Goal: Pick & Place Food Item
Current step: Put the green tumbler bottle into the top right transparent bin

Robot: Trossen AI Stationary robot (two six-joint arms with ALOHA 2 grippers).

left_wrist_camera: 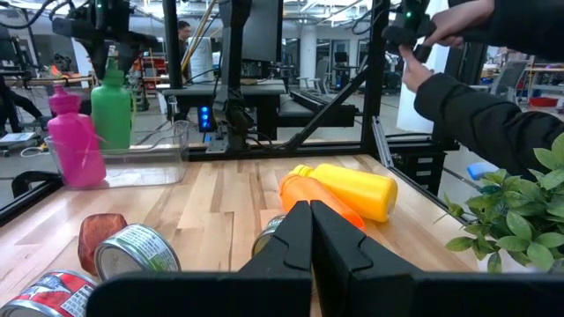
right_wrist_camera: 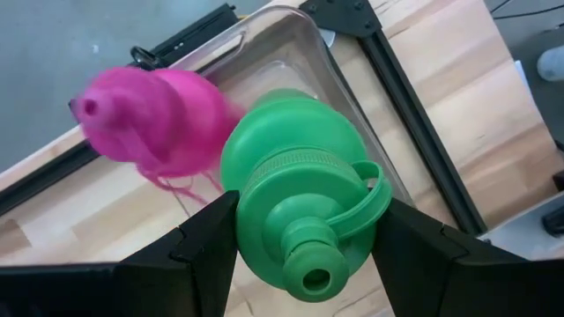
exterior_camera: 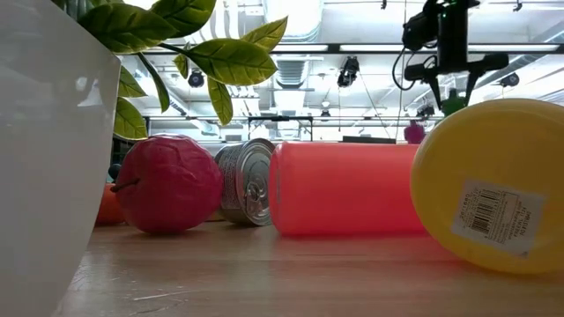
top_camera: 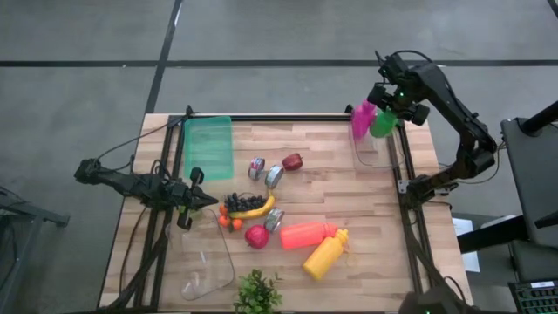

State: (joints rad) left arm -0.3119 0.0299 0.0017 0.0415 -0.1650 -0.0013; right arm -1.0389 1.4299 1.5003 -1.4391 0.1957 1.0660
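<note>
My right gripper (top_camera: 390, 103) is over the table's far right corner, shut on a green bottle (right_wrist_camera: 295, 207). The bottle hangs above a clear bin (top_camera: 377, 155). A pink bottle (top_camera: 362, 118) stands upright at that bin's far left corner, right beside the green one (left_wrist_camera: 111, 107). My left gripper (left_wrist_camera: 310, 236) is shut and holds nothing. It hovers high at the table's left (top_camera: 193, 202), pointing toward black grapes and a banana (top_camera: 253, 208). My right gripper pinches the green bottle between its two fingers, one on each side of the shoulder (right_wrist_camera: 251, 189) just below the cap. The fingers (right_wrist_camera: 207, 242) come from above, pointing down. The bottle is upright and lifted clear, its base about level with the bin's rim (left_wrist_camera: 145, 148).
Mid-table lie cans (top_camera: 272, 176), a red apple (top_camera: 292, 161), a red fruit (top_camera: 257, 235), an orange-red bottle (top_camera: 305, 234) and a yellow bottle (top_camera: 324, 255). There is a green tray (top_camera: 207, 148), a second clear bin (top_camera: 209, 266) and a plant (top_camera: 259, 292). A person's arm (left_wrist_camera: 480, 114) shows beyond the table.
</note>
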